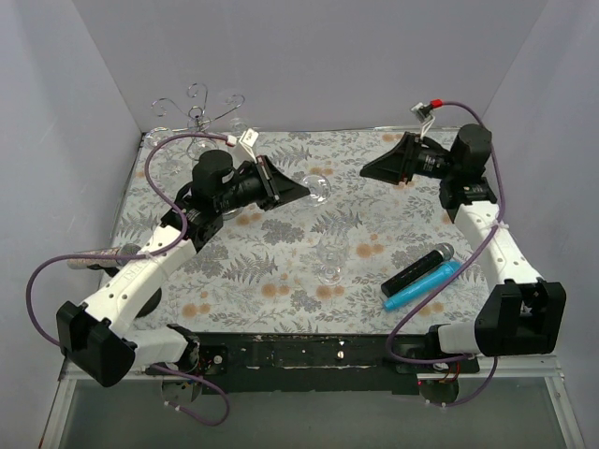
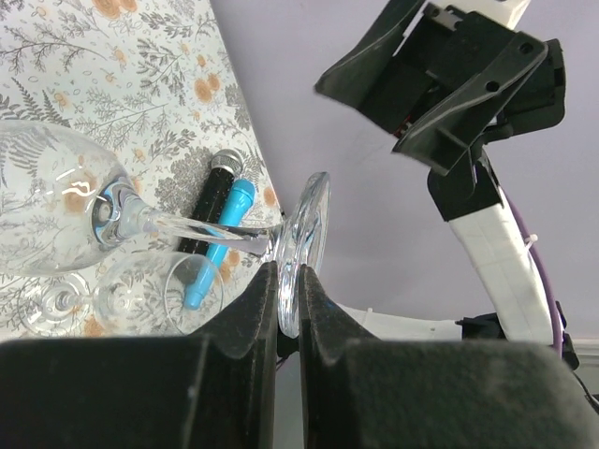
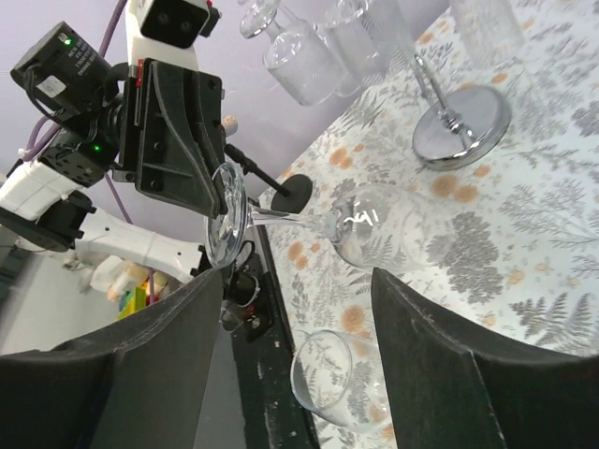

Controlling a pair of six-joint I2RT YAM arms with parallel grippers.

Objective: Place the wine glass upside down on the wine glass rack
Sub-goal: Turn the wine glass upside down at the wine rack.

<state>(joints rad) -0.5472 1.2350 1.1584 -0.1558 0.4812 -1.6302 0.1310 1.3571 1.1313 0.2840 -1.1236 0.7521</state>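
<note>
The wine glass (image 1: 318,187) is clear and held upside down above the mat. My left gripper (image 1: 301,192) is shut on its round foot (image 2: 307,245), and the stem runs to the bowl (image 2: 51,210). It also shows in the right wrist view (image 3: 370,224). The wine glass rack (image 1: 198,117) is a silver wire stand at the back left corner, behind the left arm, with clear glasses hanging from its curled arms. Its shiny round base (image 3: 463,117) shows in the right wrist view. My right gripper (image 1: 374,170) is open and empty at the back right, pointing at the held glass.
A second clear glass (image 1: 329,272) lies on the floral mat (image 1: 281,262) near the middle, seen also below the right jaws (image 3: 328,379). A black pen-like object (image 1: 416,269) and a blue one (image 1: 423,285) lie at the front right. Grey walls enclose the table.
</note>
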